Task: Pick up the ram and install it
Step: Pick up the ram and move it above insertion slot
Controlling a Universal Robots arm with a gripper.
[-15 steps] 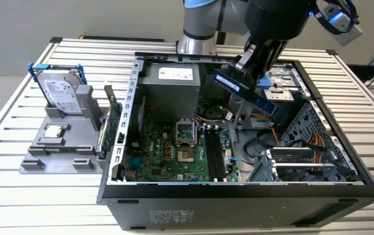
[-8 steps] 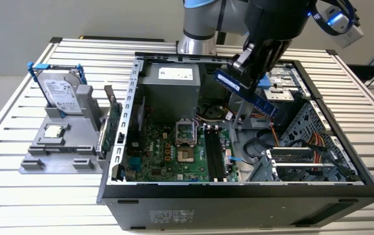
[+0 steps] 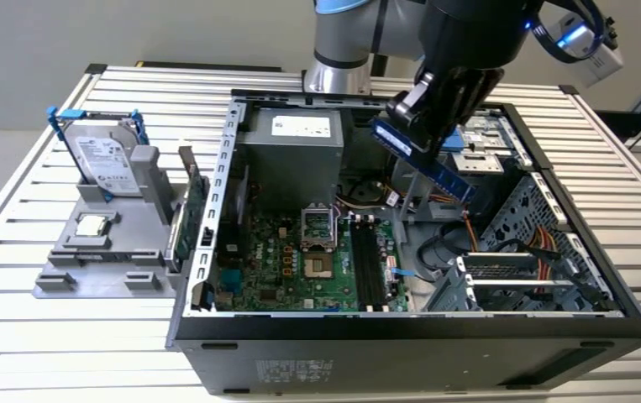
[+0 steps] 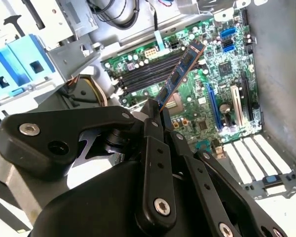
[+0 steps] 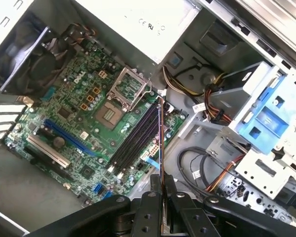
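In the second wrist view the near end of the ram (image 4: 183,66) vanishes inside the clamped gripper (image 4: 158,109) — its gripped length cannot be told. In the exterior view the top edge cuts off the arm (image 3: 340,50), which hides part of the far corner of the computer case (image 3: 230,168).

Long dark ram (image 4: 180,74), tilted, in the pincer (image 4: 158,112) above memory slots (image 4: 138,74).

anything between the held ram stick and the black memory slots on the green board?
Nothing. In the second wrist view the long dark ram stick, clamped in the black gripper, hangs in open air above the black memory slots.
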